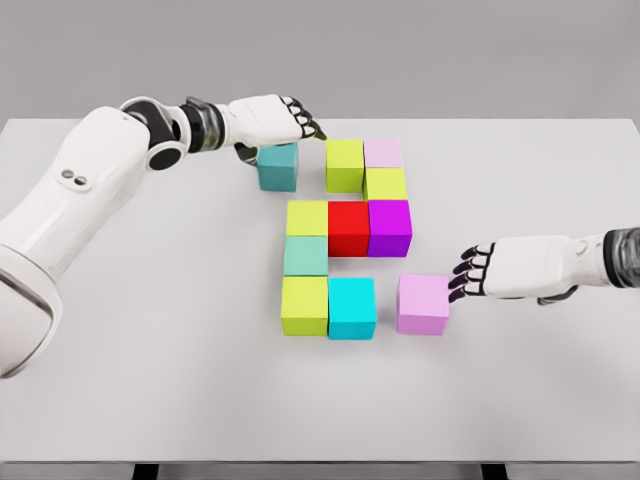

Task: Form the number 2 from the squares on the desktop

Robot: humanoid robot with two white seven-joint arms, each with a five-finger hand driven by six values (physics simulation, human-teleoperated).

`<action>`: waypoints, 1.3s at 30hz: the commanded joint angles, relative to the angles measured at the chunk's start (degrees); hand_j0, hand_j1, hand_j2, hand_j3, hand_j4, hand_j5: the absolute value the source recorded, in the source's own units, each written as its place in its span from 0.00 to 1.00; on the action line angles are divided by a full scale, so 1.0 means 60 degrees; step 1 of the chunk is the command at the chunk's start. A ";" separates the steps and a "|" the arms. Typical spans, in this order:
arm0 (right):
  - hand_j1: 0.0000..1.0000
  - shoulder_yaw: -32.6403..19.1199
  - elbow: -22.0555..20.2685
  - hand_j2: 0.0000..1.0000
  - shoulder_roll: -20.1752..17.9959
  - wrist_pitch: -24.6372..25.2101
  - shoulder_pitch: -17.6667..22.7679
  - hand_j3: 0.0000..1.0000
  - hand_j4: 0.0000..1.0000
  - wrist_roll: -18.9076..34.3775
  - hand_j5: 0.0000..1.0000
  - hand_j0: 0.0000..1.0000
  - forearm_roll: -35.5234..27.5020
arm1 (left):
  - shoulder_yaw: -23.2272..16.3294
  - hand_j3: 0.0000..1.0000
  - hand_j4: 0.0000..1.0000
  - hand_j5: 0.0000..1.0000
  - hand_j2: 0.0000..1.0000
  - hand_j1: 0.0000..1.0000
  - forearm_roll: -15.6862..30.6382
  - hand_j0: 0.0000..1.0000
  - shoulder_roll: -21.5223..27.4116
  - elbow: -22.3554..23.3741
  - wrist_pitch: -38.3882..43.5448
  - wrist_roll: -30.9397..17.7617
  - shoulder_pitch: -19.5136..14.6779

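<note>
Coloured cubes lie on the white desk (150, 380). A teal cube (277, 167) sits at the top left, under my left hand (285, 125), whose fingers curl over its top and right side. To its right stand a lime cube (345, 165), a pale pink cube (383, 153) and a lime cube (386, 184). The middle row holds a lime cube (308, 217), a red cube (349, 228) and a purple cube (390, 227). Below are a mint cube (306, 256), a lime cube (305, 305) and a cyan cube (352, 307). A pink cube (423, 304) sits apart, with my right hand (468, 272) at its right side, fingertips touching or nearly touching it.
The desk's far edge runs just behind the top cubes. A grey wall stands beyond it.
</note>
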 commanded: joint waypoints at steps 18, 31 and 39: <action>1.00 -0.0105 0.0403 1.00 0.0408 0.0020 -0.0015 1.00 1.00 -0.0003 1.00 1.00 0.0359 | 0.0503 1.00 1.00 1.00 1.00 1.00 0.0548 1.00 0.2838 -0.2090 0.0008 0.0008 0.0688; 1.00 -0.0046 0.0095 1.00 0.0350 0.0020 -0.0015 1.00 1.00 -0.0017 1.00 1.00 0.0344 | -0.0361 1.00 1.00 1.00 1.00 1.00 0.0445 1.00 0.2896 -0.2310 0.0008 -0.0066 0.0893; 1.00 -0.0002 -0.0139 1.00 -0.0002 0.0020 0.0059 1.00 1.00 -0.0046 1.00 1.00 0.0271 | -0.0493 1.00 1.00 1.00 1.00 1.00 0.0445 1.00 0.2882 -0.2369 0.0008 -0.0080 0.0893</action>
